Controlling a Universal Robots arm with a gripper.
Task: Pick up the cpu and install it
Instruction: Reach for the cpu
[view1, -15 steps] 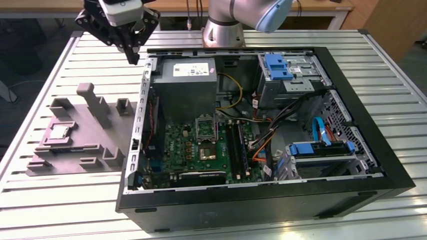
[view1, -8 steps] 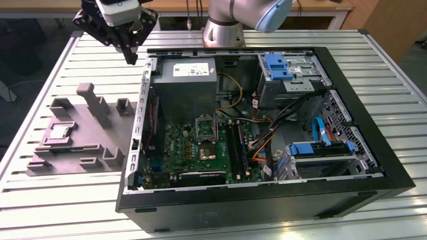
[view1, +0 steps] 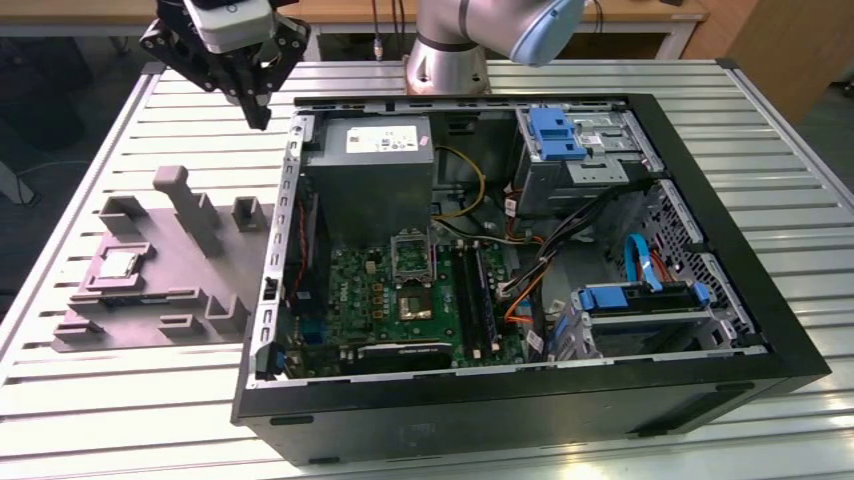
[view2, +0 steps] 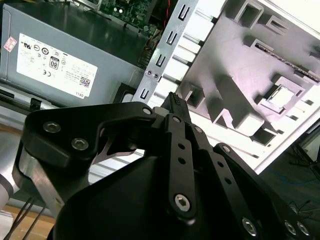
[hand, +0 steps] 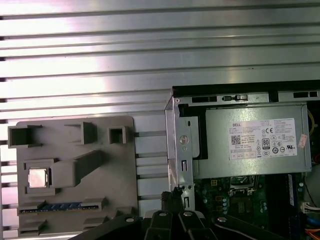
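Jaws clenched w/ nothing btwn, upper left of exterior view; cpu (view1: 118, 264) sits in fixture (view1: 150, 298), mid-left, well apart.

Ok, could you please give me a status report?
Gripper shut, empty, high beside the case. Cpu seated in grey fixture, untouched. Nothing on top of it.

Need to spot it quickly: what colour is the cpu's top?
Pale silvery-beige; the cpu shows best in the first wrist view.
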